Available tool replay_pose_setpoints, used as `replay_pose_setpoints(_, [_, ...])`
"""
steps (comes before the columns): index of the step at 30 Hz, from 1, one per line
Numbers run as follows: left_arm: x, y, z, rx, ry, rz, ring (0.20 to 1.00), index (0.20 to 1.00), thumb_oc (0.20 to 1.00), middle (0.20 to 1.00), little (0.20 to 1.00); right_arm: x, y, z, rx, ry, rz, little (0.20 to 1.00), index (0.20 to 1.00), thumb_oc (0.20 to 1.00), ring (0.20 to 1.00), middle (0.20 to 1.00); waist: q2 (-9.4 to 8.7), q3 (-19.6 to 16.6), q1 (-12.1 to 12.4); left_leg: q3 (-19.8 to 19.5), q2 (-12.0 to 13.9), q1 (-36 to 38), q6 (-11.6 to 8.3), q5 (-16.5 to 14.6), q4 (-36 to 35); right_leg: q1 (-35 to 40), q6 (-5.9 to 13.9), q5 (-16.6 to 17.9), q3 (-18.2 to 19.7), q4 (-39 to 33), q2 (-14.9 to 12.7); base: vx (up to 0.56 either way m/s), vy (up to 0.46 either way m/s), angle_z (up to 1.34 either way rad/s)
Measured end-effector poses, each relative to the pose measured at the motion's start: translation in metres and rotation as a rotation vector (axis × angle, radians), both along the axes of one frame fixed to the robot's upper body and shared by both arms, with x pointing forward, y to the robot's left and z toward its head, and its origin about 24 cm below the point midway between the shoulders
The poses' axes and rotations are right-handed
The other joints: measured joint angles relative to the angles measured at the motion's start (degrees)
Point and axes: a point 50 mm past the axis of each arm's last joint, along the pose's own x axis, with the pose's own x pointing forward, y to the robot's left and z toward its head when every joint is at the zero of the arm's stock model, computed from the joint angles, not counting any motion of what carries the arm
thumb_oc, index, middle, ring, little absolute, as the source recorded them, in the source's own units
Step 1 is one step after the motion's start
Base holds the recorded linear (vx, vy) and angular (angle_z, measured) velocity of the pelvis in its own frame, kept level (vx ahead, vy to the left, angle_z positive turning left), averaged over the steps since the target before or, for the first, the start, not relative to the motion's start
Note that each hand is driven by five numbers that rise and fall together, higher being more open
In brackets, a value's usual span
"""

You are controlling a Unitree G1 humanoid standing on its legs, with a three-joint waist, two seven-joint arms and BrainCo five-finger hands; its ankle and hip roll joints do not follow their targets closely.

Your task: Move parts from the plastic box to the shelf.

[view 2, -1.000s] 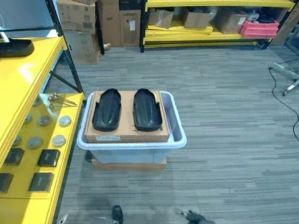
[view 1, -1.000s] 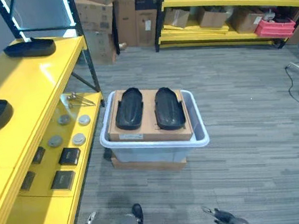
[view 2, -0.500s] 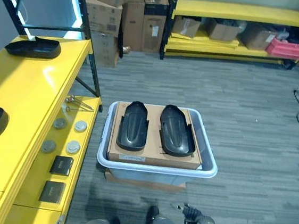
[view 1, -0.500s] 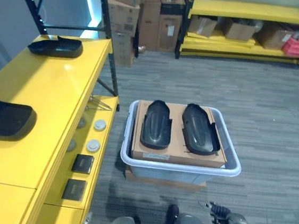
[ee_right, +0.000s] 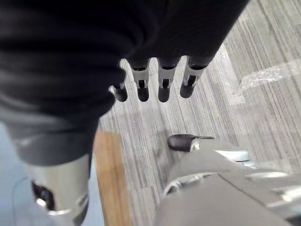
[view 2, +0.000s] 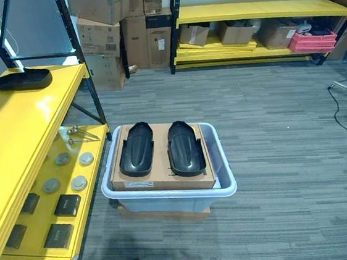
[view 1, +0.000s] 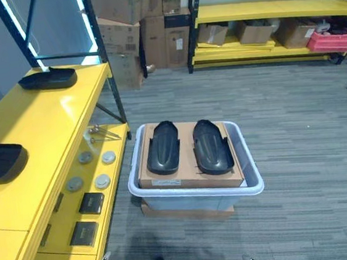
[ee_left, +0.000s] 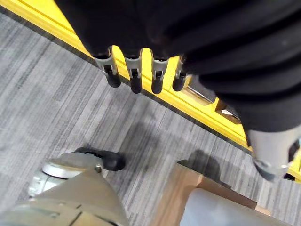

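Both hands [ee_left: 141, 75] [ee_right: 160, 82] slack (empty).

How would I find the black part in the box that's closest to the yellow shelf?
Look for the pale plastic box on the grey floor beside the long yellow shelf. A brown cardboard box sits in it, topped with two black oval parts side by side. Yours is the black part on the shelf side; its twin lies on the far side from the shelf.

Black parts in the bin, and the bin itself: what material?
Two black parts: likely moulded plastic, smooth with a dull sheen on curved shells. They lie on a brown cardboard box, matte. Plastic box: pale translucent plastic with a rounded, glossy rim.
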Motion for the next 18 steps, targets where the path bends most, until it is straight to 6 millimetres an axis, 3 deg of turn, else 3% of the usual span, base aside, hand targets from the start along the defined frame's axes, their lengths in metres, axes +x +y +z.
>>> replay_pose_setpoints(2, [-0.005,0.000,-0.001,0.001,0.016,-0.006,1.000,1.000,1.000,1.000,1.000,0.010,-0.007,0.005,-0.013,-0.077,-0.078,1.000,1.000,1.000,1.000,1.000,-0.07,0.0,0.1,0.5,0.5,0.0,-0.24,0.2,0.0,0.0,-0.19,-0.1,-0.5,0.4,0.1,0.02,-0.066,0.11])
replay_pose_setpoints(5, [-0.018,0.001,-0.001,0.003,0.037,0.004,1.000,1.000,1.000,1.000,1.000,0.062,-0.016,0.034,-0.054,-0.359,-0.162,1.000,1.000,1.000,1.000,1.000,-0.07,0.0,-0.6,0.9,0.9,0.0,-0.48,0.9,0.0,-0.2,-0.32,-0.2,-0.3,0.6,0.4,0.02,-0.071,-0.03])
replay_pose_setpoints(6, [-0.024,0.002,-0.001,0.004,0.033,0.008,1.000,1.000,1.000,1.000,1.000,0.092,-0.021,0.064,-0.108,-0.549,-0.210,1.000,1.000,1.000,1.000,1.000,-0.24,0.0,-1.4,0.9,1.0,0.0,-0.64,1.1,-0.1,-0.2,-0.38,-0.3,-0.4,0.6,0.5,0.03,-0.078,0.01])
replay_pose_setpoints(7, [-0.028,0.002,0.000,0.004,0.031,0.007,1.000,1.000,1.000,1.000,1.000,0.107,-0.028,0.089,-0.168,-0.678,-0.242,1.000,1.000,1.000,1.000,1.000,-0.21,0.0,-1.8,1.0,1.0,0.1,-0.65,1.2,-0.3,-0.5,-0.39,-0.3,-0.4,0.5,0.5,0.04,-0.063,0.00])
replay_pose_setpoints(9, [-0.032,0.003,0.000,0.010,0.043,0.005,1.000,1.000,1.000,1.000,1.000,0.122,-0.050,0.128,-0.354,-0.856,-0.304,1.000,1.000,1.000,1.000,1.000,-0.45,-0.2,-2.0,1.3,1.0,0.8,-0.62,1.5,-0.8,-0.4,-0.38,-0.2,-0.3,0.5,0.5,0.01,-0.039,-0.02])
replay_pose_setpoints(10, [-0.033,0.005,0.000,0.011,0.038,0.027,1.000,1.000,1.000,1.000,1.000,0.128,-0.070,0.169,-0.533,-0.987,-0.358,1.000,1.000,1.000,1.000,1.000,-0.57,-0.2,-2.2,1.5,0.9,1.2,-0.79,2.0,-1.7,-0.4,0.01,-0.1,-0.2,0.4,0.5,-0.01,-0.041,-0.02])
replay_pose_setpoints(12, [-0.036,0.006,0.001,0.014,0.039,0.041,1.000,1.000,1.000,1.000,1.000,0.124,-0.086,0.214,-0.754,-1.126,-0.401,1.000,1.000,1.000,1.000,1.000,-0.24,-0.1,-2.6,2.3,0.9,1.7,-0.44,3.0,-2.5,-0.7,0.03,0.0,0.1,0.2,0.5,0.00,-0.036,-0.16])
replay_pose_setpoints(13, [-0.040,0.009,0.001,0.017,0.042,0.075,1.000,1.000,1.000,1.000,1.000,0.119,-0.098,0.261,-0.952,-1.258,-0.429,1.000,1.000,1.000,1.000,1.000,-0.45,-0.1,-3.7,3.0,1.0,2.0,-0.54,3.0,-3.2,-0.5,0.19,0.5,0.8,-0.9,0.8,0.01,-0.028,-0.26])
replay_pose_setpoints(15, [-0.046,0.010,0.002,0.024,0.055,0.075,1.000,1.000,1.000,1.000,1.000,0.115,-0.103,0.297,-1.111,-1.381,-0.439,1.000,1.000,1.000,1.000,1.000,-0.65,0.1,-4.6,3.6,1.1,2.2,-0.53,3.2,-3.3,-0.1,-0.27,1.6,1.0,-1.6,1.0,0.02,-0.023,-0.21])
replay_pose_setpoints(18, [-0.038,0.012,0.002,0.027,0.026,0.094,1.000,1.000,1.000,1.000,1.000,0.104,-0.108,0.338,-1.233,-1.511,-0.493,1.000,1.000,1.000,1.000,1.000,-1.04,0.4,-5.7,4.5,1.4,3.1,-0.77,3.1,-4.0,0.7,-0.06,2.1,1.4,-3.3,1.5,0.03,-0.020,-0.19])
